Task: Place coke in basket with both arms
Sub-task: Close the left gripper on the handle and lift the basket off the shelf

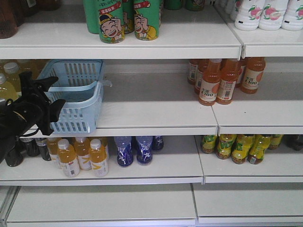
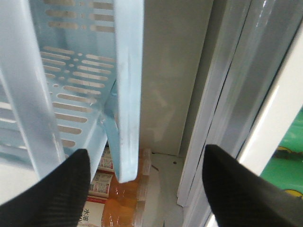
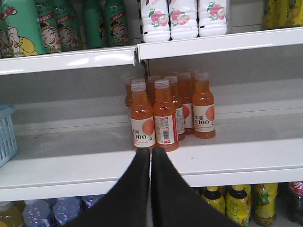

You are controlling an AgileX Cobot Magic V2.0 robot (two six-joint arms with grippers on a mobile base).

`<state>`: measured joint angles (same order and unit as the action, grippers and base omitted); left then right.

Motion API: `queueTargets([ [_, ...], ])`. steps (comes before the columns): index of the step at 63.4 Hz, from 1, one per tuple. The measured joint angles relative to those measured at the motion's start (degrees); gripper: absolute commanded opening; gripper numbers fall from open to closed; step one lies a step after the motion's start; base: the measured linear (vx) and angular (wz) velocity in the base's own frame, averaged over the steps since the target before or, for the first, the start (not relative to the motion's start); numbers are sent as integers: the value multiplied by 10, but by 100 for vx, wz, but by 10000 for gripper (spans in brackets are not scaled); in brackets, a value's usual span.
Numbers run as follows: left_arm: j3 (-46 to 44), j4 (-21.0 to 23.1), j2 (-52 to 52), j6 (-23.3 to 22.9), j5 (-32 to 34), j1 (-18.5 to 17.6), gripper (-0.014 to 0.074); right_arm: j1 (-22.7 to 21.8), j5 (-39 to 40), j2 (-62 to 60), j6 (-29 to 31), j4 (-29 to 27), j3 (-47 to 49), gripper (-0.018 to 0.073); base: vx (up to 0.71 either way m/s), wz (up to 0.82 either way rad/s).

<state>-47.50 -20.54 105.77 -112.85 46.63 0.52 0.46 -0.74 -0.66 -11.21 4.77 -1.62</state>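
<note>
Light blue basket (image 1: pixel 71 124) on the middle shelf (image 1: pixel 156 113), at its left end, upright, long side running toward the back.

Left tool (image 2: pixel 147 151) just beside the basket's near left corner, open: black fingers (image 2: pixel 61 189) spread wide. From the left wrist, a basket rim and slatted wall in the gap, nearer the left finger; touching or not, cannot tell. Front view: black left arm (image 1: pixel 21 116) low at the frame's left edge, overlapping the basket's left side.

Right tool (image 3: pixel 150 151) closed, its two fingertips pressed together with nothing between them. Aimed at the front edge of the middle shelf, just in front of the orange C100 bottles (image 3: pixel 165 118), apart from them.

Coke (image 3: pixel 296 201), as far as the cut-off view tells: a dark bottle with a red band at the right frame edge, on the lower shelf, right of the yellow-green bottles (image 3: pixel 239 203). Well apart from the basket and from both tools.

Elsewhere on the lower shelf: yellow-orange bottles with white caps (image 1: pixel 80 156) and blue bottles (image 1: pixel 135 149), below the basket. On the top shelf: green cartoon-face bottles (image 1: pixel 111 21) and white bottles with pink fruit labels (image 3: pixel 182 19).
</note>
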Motion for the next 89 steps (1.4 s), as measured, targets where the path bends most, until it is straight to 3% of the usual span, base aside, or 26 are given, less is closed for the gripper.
queueTargets([
  [40, -113, -23, 96, -27, 39, 10, 466, 0, 0, 0, 0, 0, 0, -5, 0, 0],
  [54, -121, -39, 103, -27, 40, 10, 328, 0, 0, 0, 0, 0, 0, -5, 0, 0],
  [75, -121, -114, 103, -27, 38, 10, -8, 0, 0, 0, 0, 0, 0, -5, 0, 0],
  [89, -121, -178, 103, -28, 85, 10, -7, 0, 0, 0, 0, 0, 0, -5, 0, 0],
])
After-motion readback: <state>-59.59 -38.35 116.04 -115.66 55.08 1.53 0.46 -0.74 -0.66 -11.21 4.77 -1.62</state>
